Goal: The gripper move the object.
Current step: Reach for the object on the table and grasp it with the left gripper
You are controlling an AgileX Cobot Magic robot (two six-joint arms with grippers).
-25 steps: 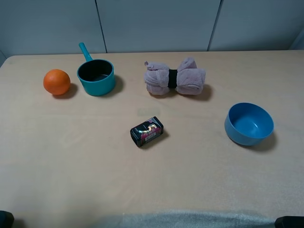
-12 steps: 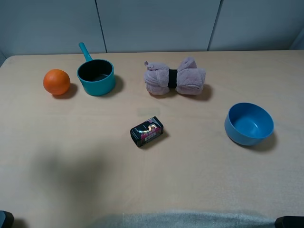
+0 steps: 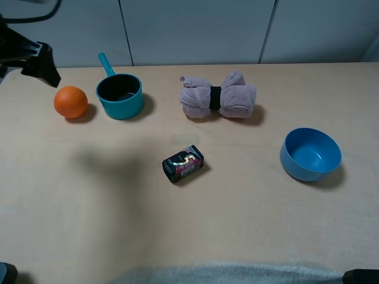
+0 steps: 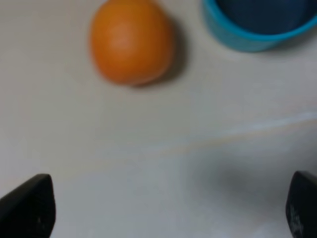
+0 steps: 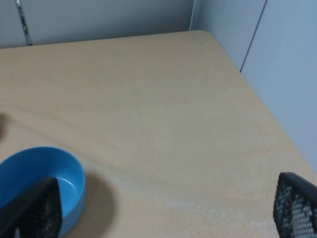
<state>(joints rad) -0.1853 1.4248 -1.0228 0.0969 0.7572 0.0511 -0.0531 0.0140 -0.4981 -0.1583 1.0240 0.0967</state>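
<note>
Pale wood table (image 3: 249, 231) stretching wide, rounded far corners. Grey wall panels (image 3: 195, 29) standing behind far edge, vertical seams (image 3: 125, 32) running down. Soft light falling evenly.

My gripper (image 4: 166, 213) hangs over the far left corner of the table (image 3: 266, 225), jaws spread wide above bare tabletop. The object (image 3: 183, 164), a small black rounded box with a red and white label facing up, lies near the table's middle, askew to its edges, well apart from me.

Table (image 3: 249, 225): orange (image 3: 70, 102), pot (image 3: 119, 96), towel (image 3: 218, 96), black box (image 3: 183, 164), bowl (image 3: 310, 154).
</note>
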